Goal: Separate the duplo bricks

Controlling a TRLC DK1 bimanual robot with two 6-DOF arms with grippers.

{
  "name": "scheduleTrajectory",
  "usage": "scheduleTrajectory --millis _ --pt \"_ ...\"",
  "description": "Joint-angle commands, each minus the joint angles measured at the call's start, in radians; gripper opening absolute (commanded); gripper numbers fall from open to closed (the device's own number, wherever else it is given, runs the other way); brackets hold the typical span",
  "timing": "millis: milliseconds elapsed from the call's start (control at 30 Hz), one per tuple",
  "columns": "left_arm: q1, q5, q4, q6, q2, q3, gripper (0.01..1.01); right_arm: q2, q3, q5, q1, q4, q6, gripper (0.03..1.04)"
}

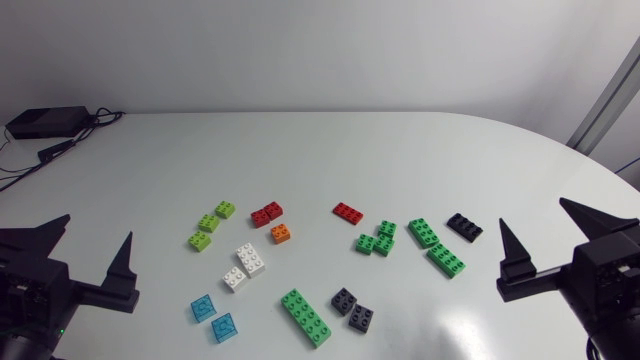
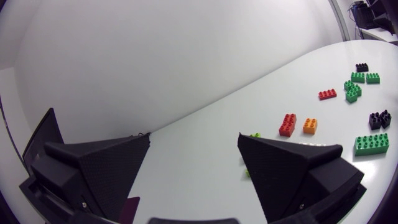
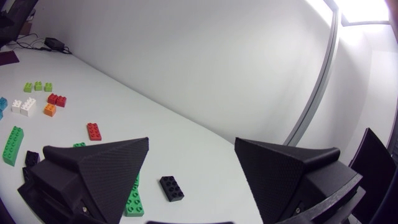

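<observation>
Duplo bricks lie scattered across the middle of the white table: lime bricks (image 1: 208,223), a red pair (image 1: 266,213), an orange brick (image 1: 281,234), white bricks (image 1: 250,258), two light blue ones (image 1: 203,306), a long green brick (image 1: 305,317), dark grey bricks (image 1: 344,300), a flat red brick (image 1: 347,212), green bricks (image 1: 423,232) and a black brick (image 1: 464,227). My left gripper (image 1: 97,228) hangs open at the near left, well clear of them. My right gripper (image 1: 534,214) is open at the near right, with the black brick (image 3: 171,188) ahead of it. Nothing sits between either pair of fingers.
A black box (image 1: 48,122) with cables lies at the back left corner of the table. Off to the right of the left gripper (image 2: 194,137) are the red pair (image 2: 287,124) and orange brick (image 2: 310,126).
</observation>
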Motion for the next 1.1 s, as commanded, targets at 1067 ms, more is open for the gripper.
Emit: scheduleTrajectory --millis 1067 --pt "0.142 0.069 -0.041 0.015 -0.017 -0.015 0.987 -0.139 -0.130 -0.014 0.010 0.000 -0.071 0.99"
